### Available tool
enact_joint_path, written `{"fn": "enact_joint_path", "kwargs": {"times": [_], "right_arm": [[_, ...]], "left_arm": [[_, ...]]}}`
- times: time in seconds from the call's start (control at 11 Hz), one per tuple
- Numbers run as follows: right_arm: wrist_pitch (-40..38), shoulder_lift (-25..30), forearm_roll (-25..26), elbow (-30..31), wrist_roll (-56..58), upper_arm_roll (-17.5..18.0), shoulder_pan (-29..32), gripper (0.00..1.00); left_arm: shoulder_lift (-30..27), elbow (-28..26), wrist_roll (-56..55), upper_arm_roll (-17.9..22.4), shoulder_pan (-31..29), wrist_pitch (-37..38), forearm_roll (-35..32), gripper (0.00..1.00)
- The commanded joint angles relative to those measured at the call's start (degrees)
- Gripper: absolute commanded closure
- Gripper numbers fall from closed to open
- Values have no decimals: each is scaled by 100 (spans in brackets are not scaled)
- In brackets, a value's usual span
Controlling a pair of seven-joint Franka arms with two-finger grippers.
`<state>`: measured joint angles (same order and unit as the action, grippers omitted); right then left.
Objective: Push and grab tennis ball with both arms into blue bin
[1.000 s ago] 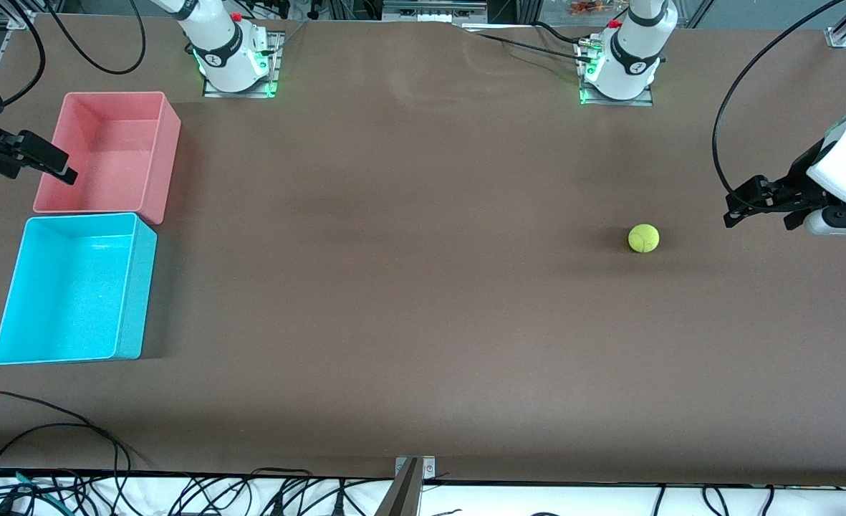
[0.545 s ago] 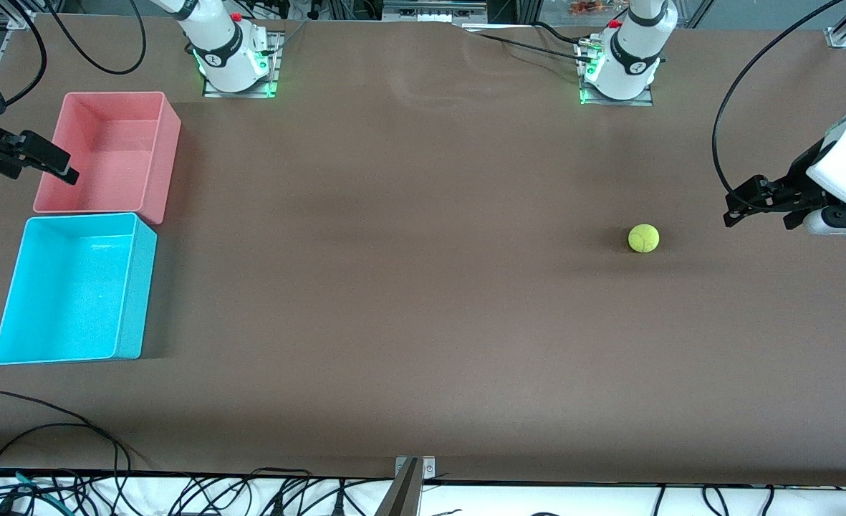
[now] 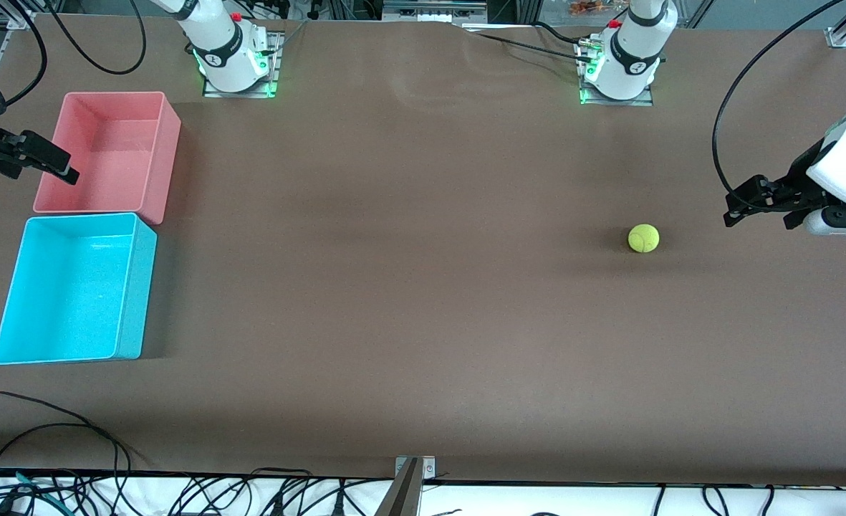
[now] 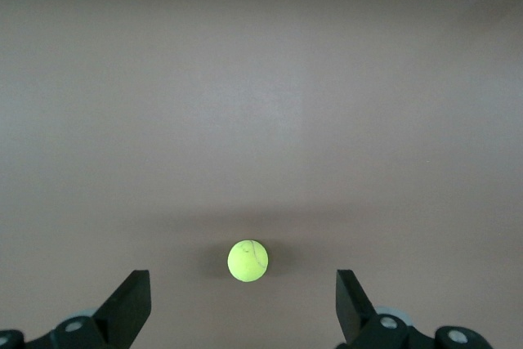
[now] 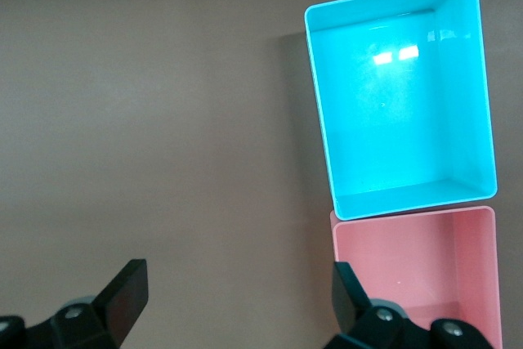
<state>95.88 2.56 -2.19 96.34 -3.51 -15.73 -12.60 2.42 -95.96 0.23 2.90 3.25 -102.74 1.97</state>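
Ball (image 3: 643,238) lies untouched near the open left gripper (image 3: 758,203); right gripper (image 3: 36,161), open, waits by the bin (image 3: 71,288). Next, likely a push toward the bin.

No legible text, label, brand or number on any object in view

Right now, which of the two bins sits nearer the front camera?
The blue bin; it lies nearer the front camera, touching the pink bin, which sits closer to the robot bases.
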Motion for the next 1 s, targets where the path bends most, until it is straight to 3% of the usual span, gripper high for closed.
{"fn": "enact_joint_path", "kwargs": {"times": [0.0,0.91], "right_arm": [[-113,-37,-36,-116,8,-9,-23,0],[-113,-37,-36,-116,17,-18,-23,0]], "left_arm": [[21,104,-58,-18,-26,105,41,0],[30,95,-49,-18,-26,114,41,0]]}}
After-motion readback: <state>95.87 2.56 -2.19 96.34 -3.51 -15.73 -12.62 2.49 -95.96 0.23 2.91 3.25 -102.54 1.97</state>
